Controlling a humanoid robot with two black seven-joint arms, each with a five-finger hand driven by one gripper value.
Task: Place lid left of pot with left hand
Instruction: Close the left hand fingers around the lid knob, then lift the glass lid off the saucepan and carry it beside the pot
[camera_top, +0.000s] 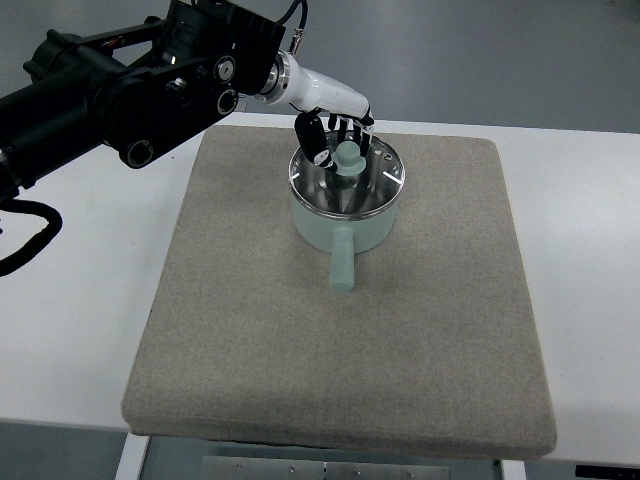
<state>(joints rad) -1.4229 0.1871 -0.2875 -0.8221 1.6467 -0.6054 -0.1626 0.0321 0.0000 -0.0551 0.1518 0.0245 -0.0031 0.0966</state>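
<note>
Here the scene reads from the white table (580, 300) down: on it lies one grey felt mat (340, 340), and toward the mat's far side stands one pale green saucepan (342, 225) with its stubby handle (343, 265) pointing toward the robot. The lid (347, 180), glass with a metal rim, sits flat on the pot, closing it; its single pale green knob (348, 160) rises at the centre.

One arm is in view, the left arm (110, 95), black and bulky, entering from the left edge and ending in a white wrist. The left hand (338, 138) hangs over the lid's far edge with its dark fingers (314, 133) curled down around the knob; they seem to bracket it closely, but whether they are actually pinching it cannot be told from this angle. The right arm does not show.

The step in hand looks like the grasp on the knob, so the task is at its beginning. To do it well, the fingers should settle on both sides of the knob below its widest part before any lift. The lift should go straight up until the rim is free of the pot, or the pot may drag along. Then the carry goes left, over bare mat beside the saucepan, to set the lid down flat and apart from the pot.

Count: one table, one mat, one saucepan, one lid, one knob, one hand.
</note>
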